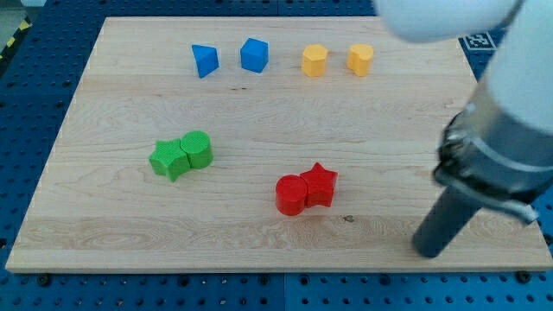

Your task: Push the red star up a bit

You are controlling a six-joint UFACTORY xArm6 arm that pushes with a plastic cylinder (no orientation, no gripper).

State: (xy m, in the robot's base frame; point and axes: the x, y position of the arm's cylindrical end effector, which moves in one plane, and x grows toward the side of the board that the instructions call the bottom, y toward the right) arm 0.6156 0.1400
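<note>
We find the red star (320,184) low on the wooden board (259,104), touching the red cylinder (291,194) on its left. Our tip (429,251), a bare rod holding nothing, is moving well right of both. We should bring it below the star, then push toward the view's top, centred to avoid dragging the cylinder. The green, blue and yellow blocks lie well clear.
</note>
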